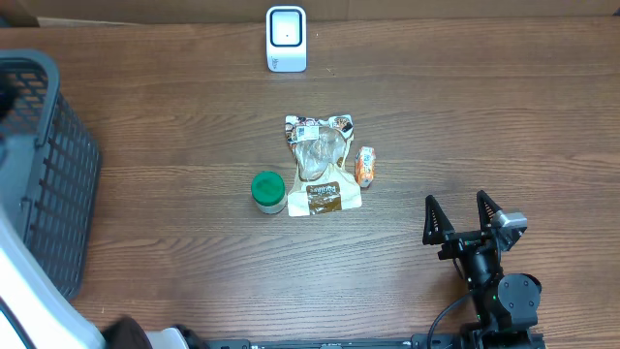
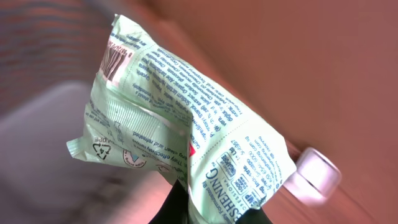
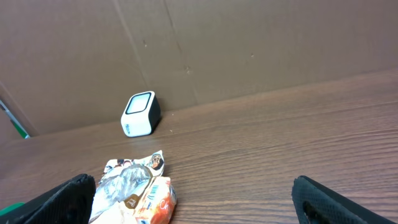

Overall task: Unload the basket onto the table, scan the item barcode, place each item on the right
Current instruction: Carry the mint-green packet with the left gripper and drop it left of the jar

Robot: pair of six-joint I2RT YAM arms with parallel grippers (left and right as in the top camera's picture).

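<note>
Dark mesh basket at the left edge of the surface. I can't tell what's inside it. My left fingers are pressed together, pinching the lower edge of a pale green packet, printed side facing the wrist camera, held up off the surface. My right fingers are spread wide, holding nothing, touching nothing, near the front right. One white scanner sits at the far edge. In the middle lie three items: one snack bag, one orange packet against its right side, and one green-lidded jar just to its left.
</note>
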